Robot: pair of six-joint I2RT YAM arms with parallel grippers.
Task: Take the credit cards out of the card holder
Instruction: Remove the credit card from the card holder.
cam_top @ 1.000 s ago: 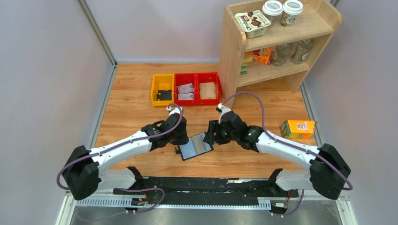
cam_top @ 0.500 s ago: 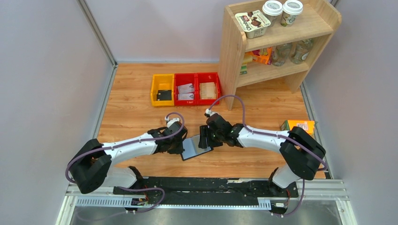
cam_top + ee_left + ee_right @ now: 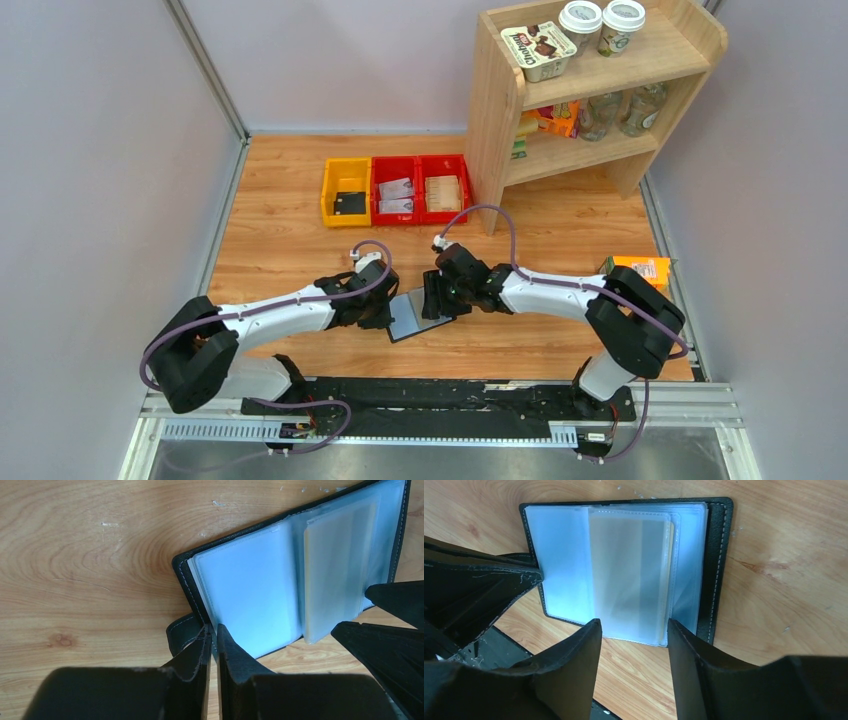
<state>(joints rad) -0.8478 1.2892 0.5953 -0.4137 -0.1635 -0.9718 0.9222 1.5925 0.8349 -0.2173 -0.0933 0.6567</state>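
Observation:
The card holder (image 3: pixel 420 314) lies open on the wooden table, a black cover with cloudy grey-blue plastic sleeves (image 3: pixel 250 590). My left gripper (image 3: pixel 213 630) is shut on its near left cover edge, beside the strap tab (image 3: pixel 179 632). The right gripper (image 3: pixel 633 625) stands open, its fingers either side of the sleeves' (image 3: pixel 629 575) near edge, nothing pinched. A pale yellowish card shows through the sleeves. A small black card (image 3: pixel 349 203) lies in the yellow bin (image 3: pixel 329 190).
Two red bins (image 3: pixel 421 165) with whitish cards stand beside the yellow one at the back. A wooden shelf (image 3: pixel 492 120) with cups and jars rises at the back right. An orange carton (image 3: pixel 640 270) lies at the right edge.
The right arm has swung left and down onto the card holder. The left gripper has drawn nearer and closed on the holder's left edge; the holder shifted slightly.

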